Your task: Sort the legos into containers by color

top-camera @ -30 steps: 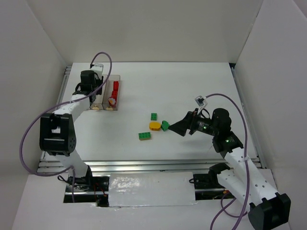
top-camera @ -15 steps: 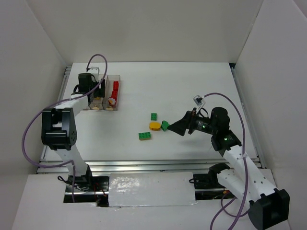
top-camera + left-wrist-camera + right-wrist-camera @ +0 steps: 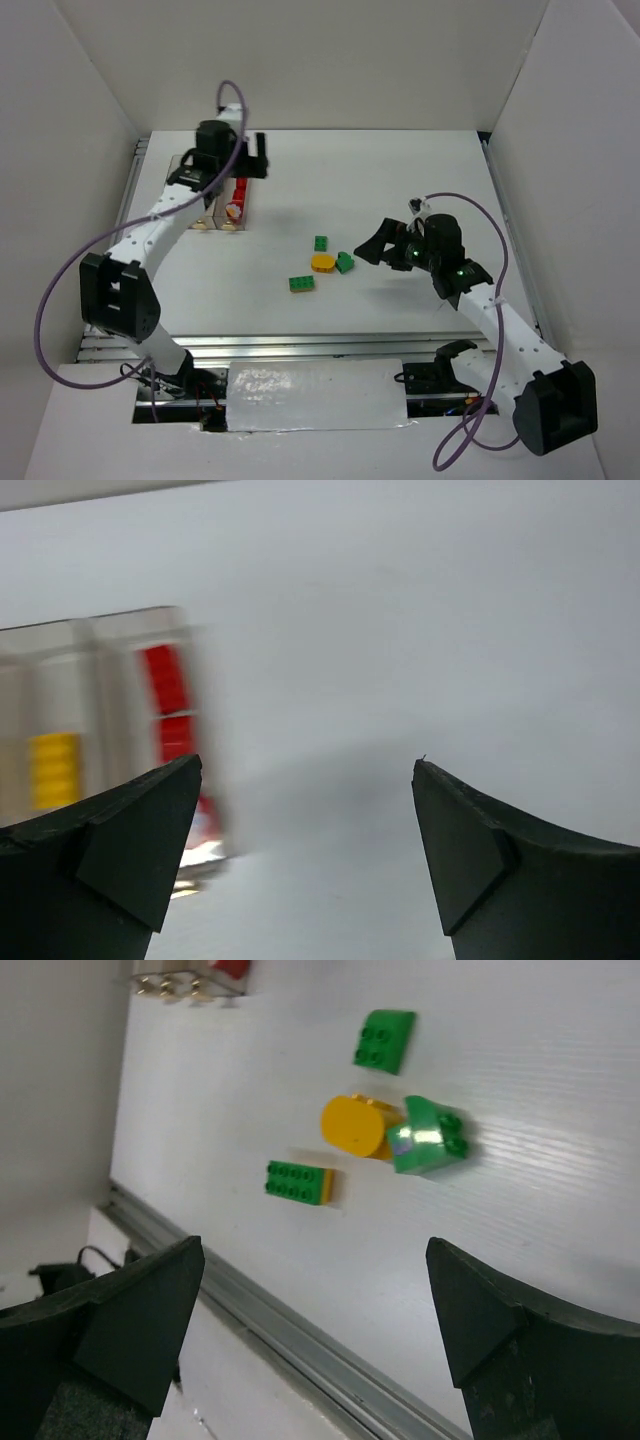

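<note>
Blurry containers [image 3: 110, 680] (cut off left)

Open table [image 3: 600, 1080] runs ahead of the right pincer [image 3: 315, 1245] up to the green rounded brick [image 3: 425, 1138]; the containers [image 3: 110, 670] wall off the left pincer [image 3: 306, 762] on its left.

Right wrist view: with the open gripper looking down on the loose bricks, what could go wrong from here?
1. The rounded green brick lies against the yellow brick. If the open right gripper closes on one, it may well drag or pinch the other too.
2. The open left gripper is near the containers. A low sweep away might clip their rim and shift them.
</note>
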Robot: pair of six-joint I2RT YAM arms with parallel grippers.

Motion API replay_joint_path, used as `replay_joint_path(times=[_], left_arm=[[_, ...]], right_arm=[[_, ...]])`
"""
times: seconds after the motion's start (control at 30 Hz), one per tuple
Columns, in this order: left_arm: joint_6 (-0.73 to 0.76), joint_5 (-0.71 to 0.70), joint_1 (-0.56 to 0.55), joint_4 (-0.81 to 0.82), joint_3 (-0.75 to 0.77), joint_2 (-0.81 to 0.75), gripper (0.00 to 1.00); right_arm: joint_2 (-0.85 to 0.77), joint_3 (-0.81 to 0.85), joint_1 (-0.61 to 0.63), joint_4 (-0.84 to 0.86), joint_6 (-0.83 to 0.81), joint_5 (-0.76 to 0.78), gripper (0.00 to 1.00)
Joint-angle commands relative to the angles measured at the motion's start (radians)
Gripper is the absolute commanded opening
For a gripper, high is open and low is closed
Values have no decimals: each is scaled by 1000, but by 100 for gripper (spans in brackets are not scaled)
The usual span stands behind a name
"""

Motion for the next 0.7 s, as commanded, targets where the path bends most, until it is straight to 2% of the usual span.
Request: replay_joint_path(times=[0.0,0.03,0.07,0.17,0.23,0.37,0.5,0.67], left_arm=[[-54,-24,-217,-155,-19,-45,99],[-68,-26,-254,-213,-21,-39,100],[-94,-87,-332,-227,-33,-38,100],[-128,-133,-438,-233,-79,-47,99],[-153,-106,-463,-233,-92,-44,100],[-220,-153,-558,-301,-62,-10,100],[-301,-211,-601,-283,-84,36,99],[-338,-181,-610,-250,-101,113,99]], right_arm=[[-54,51,2,-92,15,193,100],[-69,55,1,-113,13,224,100],[-106,66,-1,-135,13,252,100],[-185,80,-4,-204,15,350,100],[-222,90,-4,-242,13,370,100],[-272,104,-4,-288,6,366,100],[-282,103,-4,-300,4,341,100],[-290,87,-4,-300,-8,318,100]])
